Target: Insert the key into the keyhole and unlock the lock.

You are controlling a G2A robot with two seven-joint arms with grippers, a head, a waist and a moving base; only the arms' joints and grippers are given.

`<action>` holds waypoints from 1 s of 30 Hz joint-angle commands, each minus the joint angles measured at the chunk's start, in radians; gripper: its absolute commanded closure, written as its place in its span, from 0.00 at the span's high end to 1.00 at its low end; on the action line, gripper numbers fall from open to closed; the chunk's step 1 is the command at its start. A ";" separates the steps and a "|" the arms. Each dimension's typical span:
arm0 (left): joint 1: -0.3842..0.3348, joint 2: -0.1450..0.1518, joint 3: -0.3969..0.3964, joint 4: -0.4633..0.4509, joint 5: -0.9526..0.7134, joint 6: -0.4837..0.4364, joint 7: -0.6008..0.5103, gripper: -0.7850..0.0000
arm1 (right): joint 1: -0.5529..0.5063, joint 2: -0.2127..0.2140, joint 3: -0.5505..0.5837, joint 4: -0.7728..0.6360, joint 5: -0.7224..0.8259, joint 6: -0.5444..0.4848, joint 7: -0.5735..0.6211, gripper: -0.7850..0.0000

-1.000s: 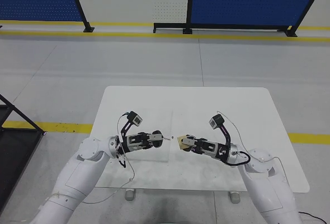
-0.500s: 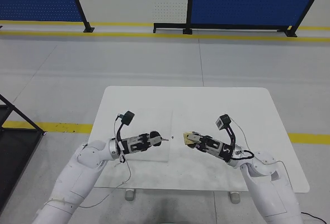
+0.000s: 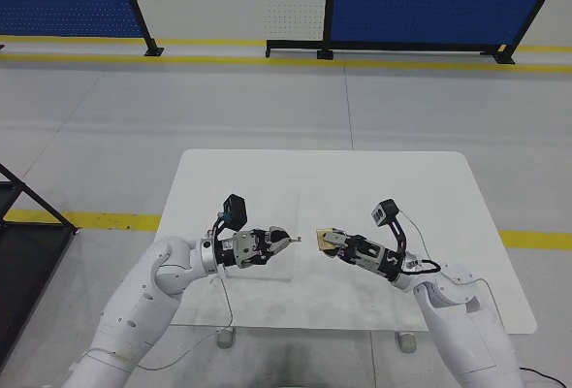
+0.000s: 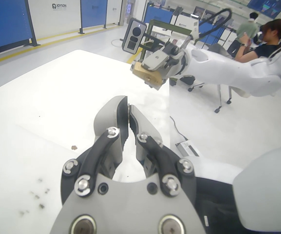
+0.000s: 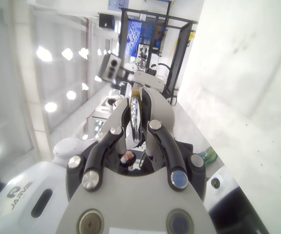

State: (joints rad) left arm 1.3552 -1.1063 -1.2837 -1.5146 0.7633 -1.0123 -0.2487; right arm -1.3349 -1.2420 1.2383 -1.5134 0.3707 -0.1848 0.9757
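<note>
Top view: key is kept clamped-in by the left pincer, lock is gripped by the right pincer, at the key's 3 o'clock, not touching, over the worktop.

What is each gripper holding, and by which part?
Left gripper: key, pinched at its head end, blade sticking out. Right gripper: brass padlock, clamped at the shackle end.

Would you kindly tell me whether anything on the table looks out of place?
Only litter: a brown crumb and a few grey specks lie on the white table. Nothing else stands out.
</note>
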 commanded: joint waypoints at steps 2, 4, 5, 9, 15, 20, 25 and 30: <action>0.000 0.000 -0.001 -0.001 -0.017 0.000 -0.004 0.00 | 0.000 0.000 0.000 0.000 -0.001 0.000 0.000 0.00; 0.000 0.000 -0.001 -0.001 -0.017 0.000 -0.004 0.00 | 0.000 0.000 0.000 0.000 -0.001 0.000 0.000 0.00; 0.000 0.000 -0.001 -0.001 -0.017 0.000 -0.004 0.00 | 0.000 0.000 0.000 0.000 -0.001 0.000 0.000 0.00; 0.002 0.000 0.000 -0.003 -0.007 0.016 -0.005 0.00 | 0.000 0.000 0.000 0.000 -0.001 0.000 0.000 0.00; -0.008 0.005 0.011 -0.015 0.102 0.000 0.047 0.00 | 0.000 0.000 0.000 0.000 -0.001 0.000 0.000 0.00; -0.017 0.019 0.015 -0.024 0.401 0.000 0.268 0.00 | 0.000 0.000 0.000 0.000 -0.001 0.000 0.000 0.00; -0.030 0.031 0.023 0.016 0.767 0.058 0.571 0.00 | 0.000 0.000 0.000 0.000 -0.001 0.000 0.000 0.00; -0.050 0.050 0.063 0.073 1.121 0.220 0.860 0.00 | 0.000 0.000 0.000 0.000 -0.001 0.000 0.000 0.00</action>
State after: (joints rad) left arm 1.3094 -1.0619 -1.2292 -1.4646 1.7635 -0.8495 0.5186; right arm -1.3350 -1.2420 1.2386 -1.5137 0.3701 -0.1849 0.9755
